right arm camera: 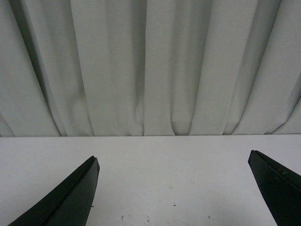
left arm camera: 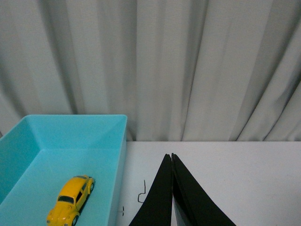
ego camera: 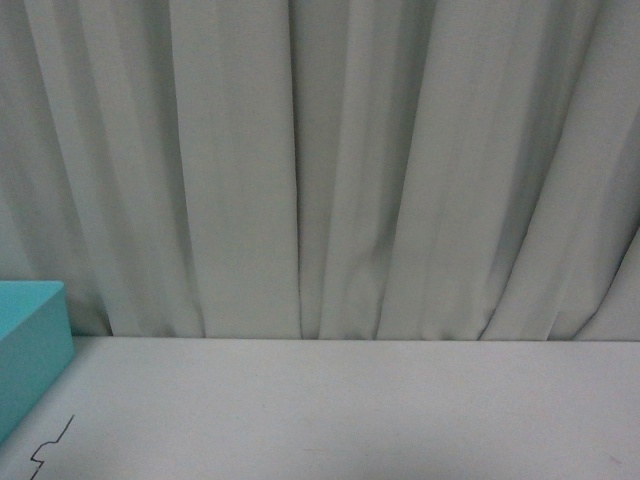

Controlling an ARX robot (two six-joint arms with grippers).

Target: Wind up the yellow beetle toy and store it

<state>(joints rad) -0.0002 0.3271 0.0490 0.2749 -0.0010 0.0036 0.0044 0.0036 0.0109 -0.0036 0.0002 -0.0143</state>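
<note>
The yellow beetle toy [left arm camera: 71,199] lies on its wheels inside the turquoise bin [left arm camera: 120,160] in the left wrist view, near the bin's side wall. My left gripper [left arm camera: 170,156] is shut and empty, its black fingers pressed together over the white table beside the bin. My right gripper [right arm camera: 174,159] is open wide and empty above bare white table; its two black fingers [right arm camera: 80,188] stand far apart. In the front view only a corner of the bin [ego camera: 30,340] shows at the left, and neither gripper is in view.
A grey-white curtain [ego camera: 330,160] hangs along the table's far edge in all views. A thin black mark [left arm camera: 141,192] lies on the white table [ego camera: 350,410] beside the bin.
</note>
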